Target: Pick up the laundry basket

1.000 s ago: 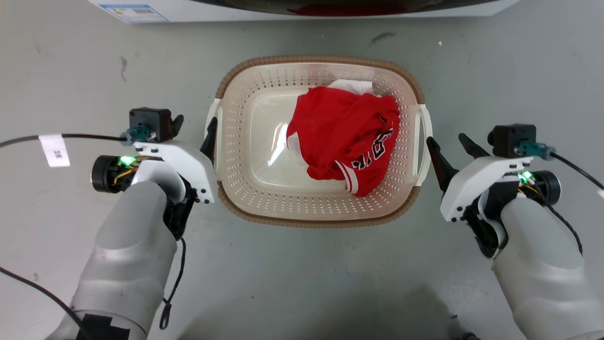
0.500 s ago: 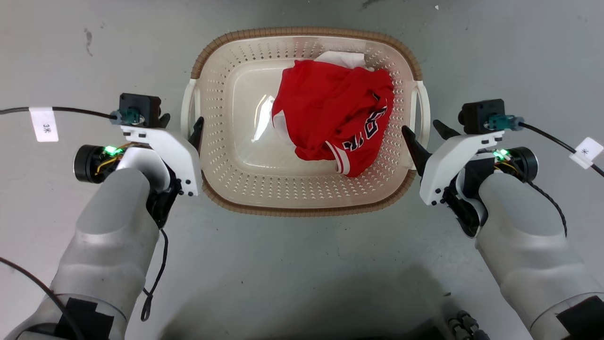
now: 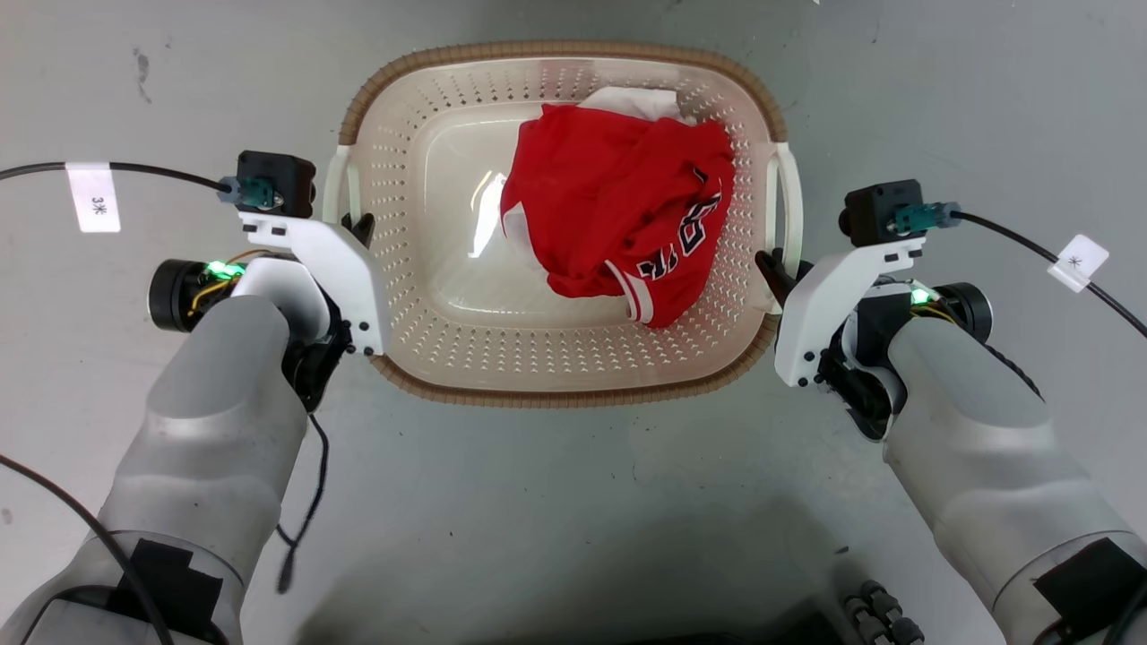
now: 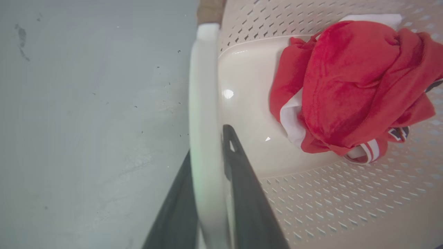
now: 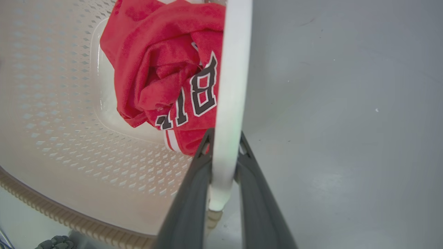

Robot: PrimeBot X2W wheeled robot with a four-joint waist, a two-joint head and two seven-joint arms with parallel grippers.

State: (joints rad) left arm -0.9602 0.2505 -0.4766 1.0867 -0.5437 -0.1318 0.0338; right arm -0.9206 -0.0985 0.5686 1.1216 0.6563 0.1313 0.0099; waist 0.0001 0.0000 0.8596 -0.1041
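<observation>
The cream laundry basket point(image 3: 573, 363), with perforated sides and a brown rim, lies in the middle of the head view with a red jersey point(image 3: 618, 206) inside. My left gripper point(image 3: 354, 226) straddles its white left handle point(image 3: 339, 193). In the left wrist view both dark fingers point(image 4: 242, 180) press against the handle point(image 4: 204, 103), so that gripper point(image 4: 207, 145) is shut on it. My right gripper point(image 3: 778, 264) grips the white right handle point(image 3: 790, 202) the same way. The right wrist view shows that gripper point(image 5: 225, 136) closed around the handle bar point(image 5: 232, 69).
Grey floor point(image 3: 573, 520) surrounds the basket on all sides. Black cables with white tags point(image 3: 92, 209) trail from both wrists. A dark part of my base point(image 3: 874, 614) shows at the bottom edge.
Both grippers moved inward onto the side handles and closed on them. The head camera tilted, so the basket sits higher and larger in the view and the white machine left the top edge.
</observation>
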